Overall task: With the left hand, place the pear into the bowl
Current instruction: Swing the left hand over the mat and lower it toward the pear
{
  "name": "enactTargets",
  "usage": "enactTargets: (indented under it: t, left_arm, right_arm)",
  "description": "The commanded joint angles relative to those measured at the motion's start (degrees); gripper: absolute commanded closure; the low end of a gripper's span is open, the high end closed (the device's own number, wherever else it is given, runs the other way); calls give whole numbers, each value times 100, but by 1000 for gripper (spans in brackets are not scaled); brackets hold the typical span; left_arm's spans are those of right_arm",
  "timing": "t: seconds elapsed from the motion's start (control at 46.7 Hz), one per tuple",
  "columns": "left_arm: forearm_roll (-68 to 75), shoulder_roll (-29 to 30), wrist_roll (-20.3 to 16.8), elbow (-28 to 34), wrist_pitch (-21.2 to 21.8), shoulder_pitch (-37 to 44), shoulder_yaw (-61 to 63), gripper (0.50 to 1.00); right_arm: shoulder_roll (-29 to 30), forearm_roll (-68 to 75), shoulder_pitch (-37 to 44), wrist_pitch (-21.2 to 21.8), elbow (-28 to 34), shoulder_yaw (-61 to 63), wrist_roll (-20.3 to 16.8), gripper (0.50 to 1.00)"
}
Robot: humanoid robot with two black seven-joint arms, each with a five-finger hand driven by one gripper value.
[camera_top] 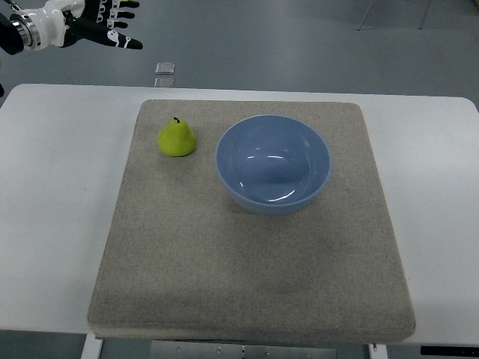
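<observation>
A yellow-green pear stands upright on the grey mat, just left of an empty blue bowl. My left hand hovers at the top left of the view, beyond the table's far edge and well away from the pear. Its black fingers are spread and hold nothing. The right arm does not show.
The mat lies on a white table with bare margins left and right. A small pale square object lies on the floor beyond the far edge.
</observation>
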Motion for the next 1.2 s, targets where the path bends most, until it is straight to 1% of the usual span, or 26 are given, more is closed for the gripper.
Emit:
enactTargets:
  t: [0.0,0.193,0.407,0.536,0.707,0.943,1.179]
  left_arm:
    - [795,203,-7,-399,-46,-96,-9,508]
    - [2176,573,-69,-1155,-63,-403,-9,508]
    - [3503,573,-86,-1604,-63,-693,-9,508]
    - [3987,512,-95,-1859,-54,-658,0,508]
    - [4638,415,-95,-1956,-28,-667,-9,508]
    - [5156,72,-95,-1956,42,-588,-9,508]
    - [5306,-271,-86,-1956,51,-518,53,508]
  right_arm:
    - [0,0,0,0,-6,0,0,576]
    - [0,0,0,0,2,0,0,574]
    - [0,0,0,0,2,0,0,576]
    - [0,0,0,0,-6,0,0,574]
    - [0,0,0,0,2,0,0,574]
    - [0,0,0,0,-6,0,0,576]
    - [0,0,0,0,2,0,0,576]
